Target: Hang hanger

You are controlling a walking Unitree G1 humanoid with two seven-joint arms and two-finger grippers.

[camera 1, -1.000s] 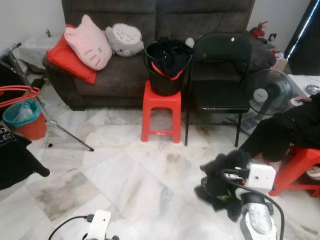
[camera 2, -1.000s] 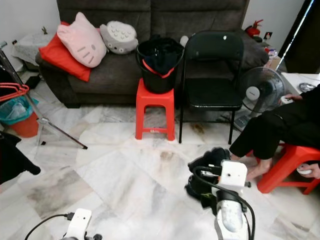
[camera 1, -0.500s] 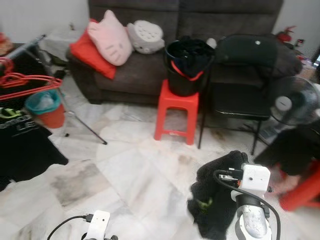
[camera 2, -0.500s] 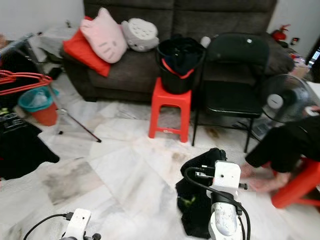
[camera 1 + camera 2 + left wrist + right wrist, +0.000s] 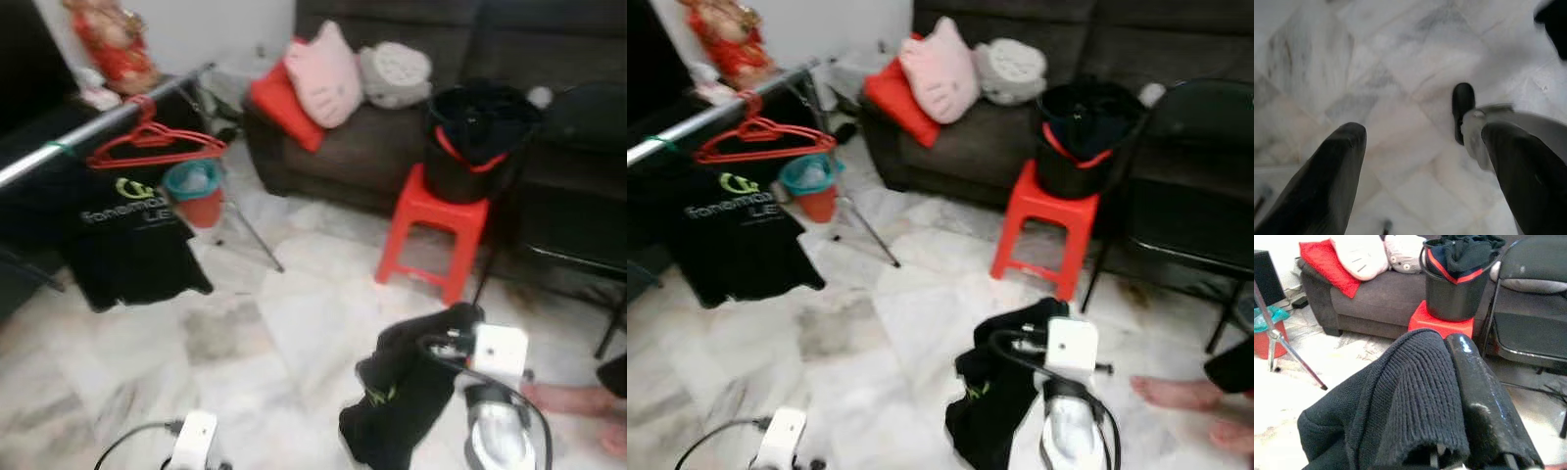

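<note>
Marble floor (image 5: pixel 294 323) spreads below. The right gripper (image 5: pixel 1449 450) has its jaws clamped on a black knit garment (image 5: pixel 407 392); the left gripper (image 5: pixel 1420 142) hangs idle, jaws apart. To hang it well, carry the garment level toward the rail (image 5: pixel 98 127), beside the red hanger (image 5: pixel 152 147). Compared with a second ago, the camera has swung left, bringing the rail and hanger nearer centre.

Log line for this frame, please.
right gripper: shut on black garment | left gripper: open, idle | rail: red hanger, black shirt
</note>
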